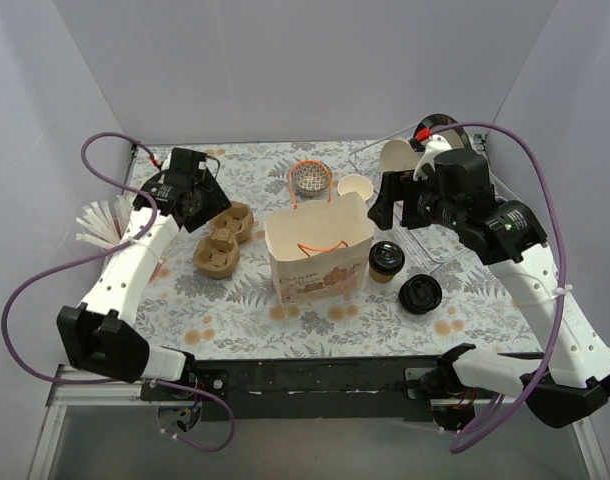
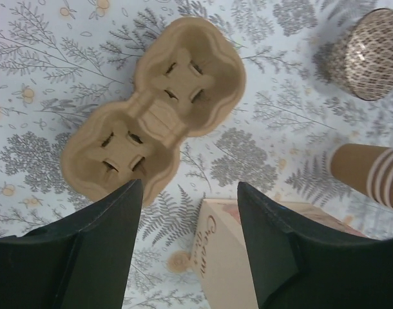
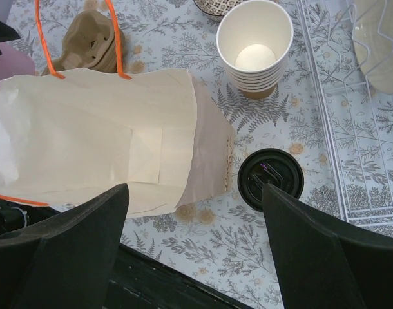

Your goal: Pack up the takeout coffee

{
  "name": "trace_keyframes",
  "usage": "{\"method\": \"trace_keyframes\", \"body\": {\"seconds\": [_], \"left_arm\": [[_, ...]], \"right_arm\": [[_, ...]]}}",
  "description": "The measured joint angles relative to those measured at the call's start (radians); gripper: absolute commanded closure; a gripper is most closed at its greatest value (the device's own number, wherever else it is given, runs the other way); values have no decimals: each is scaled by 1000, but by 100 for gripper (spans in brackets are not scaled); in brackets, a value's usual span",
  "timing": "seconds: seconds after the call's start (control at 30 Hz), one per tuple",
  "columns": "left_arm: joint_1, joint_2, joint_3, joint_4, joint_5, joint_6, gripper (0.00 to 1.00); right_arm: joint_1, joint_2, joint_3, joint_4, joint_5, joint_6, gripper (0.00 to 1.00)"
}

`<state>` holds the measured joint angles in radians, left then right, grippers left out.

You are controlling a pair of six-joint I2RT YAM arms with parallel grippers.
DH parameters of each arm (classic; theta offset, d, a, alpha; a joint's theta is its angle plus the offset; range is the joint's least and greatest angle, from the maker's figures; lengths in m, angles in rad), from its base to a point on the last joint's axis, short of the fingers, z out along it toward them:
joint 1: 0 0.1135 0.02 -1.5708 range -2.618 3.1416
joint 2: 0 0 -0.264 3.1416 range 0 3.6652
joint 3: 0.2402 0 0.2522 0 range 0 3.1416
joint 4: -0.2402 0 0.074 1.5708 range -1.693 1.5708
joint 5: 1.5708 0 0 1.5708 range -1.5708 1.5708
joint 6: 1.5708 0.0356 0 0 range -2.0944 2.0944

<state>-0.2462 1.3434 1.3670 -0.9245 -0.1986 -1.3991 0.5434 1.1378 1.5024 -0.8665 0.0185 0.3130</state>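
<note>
Right wrist view: the coffee stands lidded on the surface, just beside the bag and not yet packed. The right jaws hang above it, wide and empty. The left jaws, parted and empty, hover over a carrier. This looks like the left arm's reach for the carrier. Next, the left jaws should drop to it and close on it.

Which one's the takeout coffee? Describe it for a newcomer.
Find the paper bag mid-table. Just right of it stands the takeout coffee, a short brown cup. Unlike the open cup stack behind and the loose black lid in front, it alone is a lidded cup.
</note>
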Motion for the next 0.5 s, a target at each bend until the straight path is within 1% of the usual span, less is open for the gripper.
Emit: {"method": "trace_keyframes", "body": {"seconds": [0.07,0.1,0.17,0.23,0.33,0.4,0.5], "left_arm": [[0,51,9,-4,-26,17,43],[0,70,9,-5,-35,17,46],[0,116,20,-27,-67,-16,47],[0,169,44,-69,-103,-93,51],[0,222,94,-151,-127,-267,53],[0,254,136,-207,-126,-381,53],[0,282,159,-243,-100,-479,52]], "right_arm": [[0,-6,0,-6,0,1,10],[0,-10,0,-8,1,0,10],[0,-19,0,-11,1,-3,10],[0,-30,0,-19,3,-9,10],[0,-35,0,-29,5,-21,10],[0,-35,0,-34,7,-29,11],[0,-35,0,-42,11,-37,10]]}}
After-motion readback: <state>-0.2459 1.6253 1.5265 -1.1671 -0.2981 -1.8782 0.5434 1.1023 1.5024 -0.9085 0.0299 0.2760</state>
